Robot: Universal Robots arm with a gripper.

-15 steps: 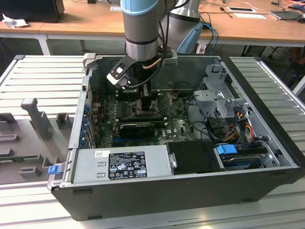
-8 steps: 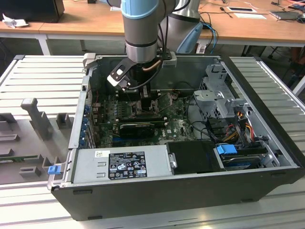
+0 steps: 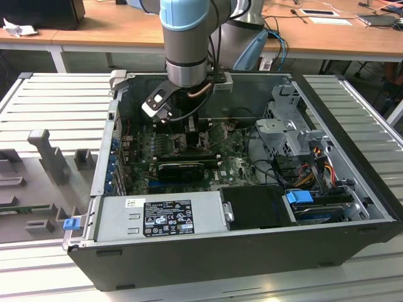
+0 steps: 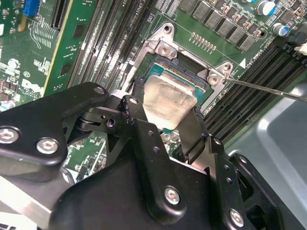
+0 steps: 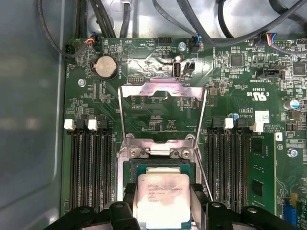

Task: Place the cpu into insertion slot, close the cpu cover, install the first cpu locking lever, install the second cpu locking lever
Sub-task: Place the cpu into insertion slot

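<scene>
Second wrist view | we see the gripper (image 4: 167,103) closed on the cpu (image 4: 169,96), jaws narrowed to its width and pressing two opposite edges | cpu lies flat over the insertion slot (image 4: 178,67); whether seated, we cannot tell | first wrist view | cpu cover (image 5: 163,90) stands swung open beyond the slot, above the motherboard (image 5: 144,60).

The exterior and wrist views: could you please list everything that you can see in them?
case: one, black, open on ribbed grey table
motherboard: one, green, inside case
insertion slot: one, silver-framed, on motherboard
cpu cover: one, grey, swung open beside slot
cpu: one, silver, over slot
coin cell: one, silver, on motherboard
power supply: one, grey, inside case
arm: one, blue-grey, above case
gripper: one, black, shut on cpu
</scene>
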